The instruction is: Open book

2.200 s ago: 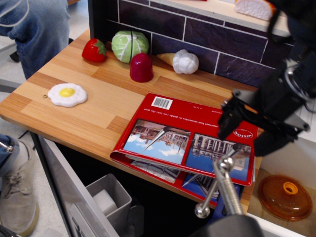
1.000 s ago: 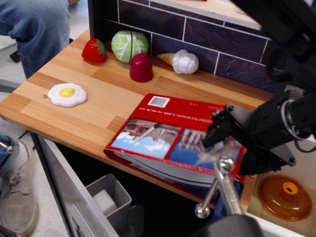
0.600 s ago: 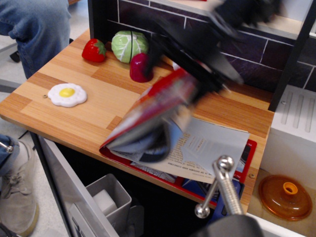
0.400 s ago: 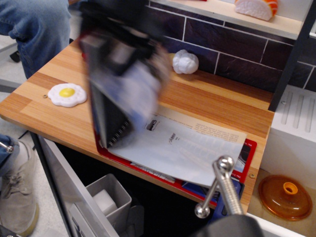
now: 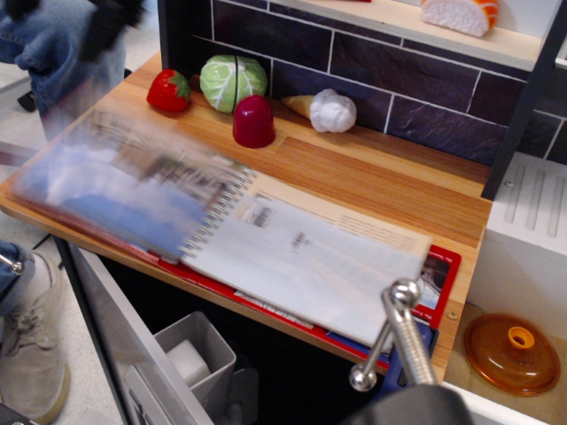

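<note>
The book (image 5: 310,266) lies open on the wooden counter (image 5: 372,177). Its cover with the building photos (image 5: 115,190) is flipped over to the left and is motion-blurred. The spiral binding (image 5: 217,221) runs down the middle, and white printed pages lie to its right on the red back cover (image 5: 440,270). My gripper (image 5: 111,13) is only a dark blur at the top left, above and beyond the flipped cover and apart from it. Its jaws cannot be made out.
A toy strawberry (image 5: 168,90), cabbage (image 5: 233,81), dark red dome (image 5: 254,121) and white cone-shaped toy (image 5: 328,110) stand along the back wall. A person's jeans (image 5: 66,62) are at the far left. A metal rod (image 5: 403,336), an orange lid (image 5: 514,352) and a grey bin (image 5: 186,354) are in front.
The gripper lifted the red cover from the right edge, swung it up and over to the left, and let go. The book now lies open and the cover hides the fried egg.
</note>
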`<state>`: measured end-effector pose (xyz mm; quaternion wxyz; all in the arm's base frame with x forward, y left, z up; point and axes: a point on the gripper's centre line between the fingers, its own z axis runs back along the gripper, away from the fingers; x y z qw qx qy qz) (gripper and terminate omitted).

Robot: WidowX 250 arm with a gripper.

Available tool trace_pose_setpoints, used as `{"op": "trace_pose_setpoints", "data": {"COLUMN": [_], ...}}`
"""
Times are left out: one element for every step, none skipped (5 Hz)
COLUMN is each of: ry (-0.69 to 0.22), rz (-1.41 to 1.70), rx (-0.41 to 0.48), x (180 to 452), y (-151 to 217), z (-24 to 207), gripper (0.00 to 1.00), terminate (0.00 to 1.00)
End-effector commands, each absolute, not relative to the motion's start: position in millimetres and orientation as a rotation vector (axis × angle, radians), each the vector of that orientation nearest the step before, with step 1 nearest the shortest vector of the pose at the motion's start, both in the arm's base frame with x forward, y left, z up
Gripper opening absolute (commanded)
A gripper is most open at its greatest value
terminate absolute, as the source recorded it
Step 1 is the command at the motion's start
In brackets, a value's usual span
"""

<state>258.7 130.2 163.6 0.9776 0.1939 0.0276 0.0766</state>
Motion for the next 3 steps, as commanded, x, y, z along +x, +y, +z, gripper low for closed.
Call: {"op": "trace_pose_setpoints", "data": {"ry": [0.005,-0.013,-0.001], "rz": [0.143,0.164,0.109], "rx": [0.436,0.398,0.317], "x": [275,276,276], "y": [184,189,188], "z": [160,154,146], "gripper": [1.0,1.0,1.0], "terminate": [0.0,0.0,1.0]}}
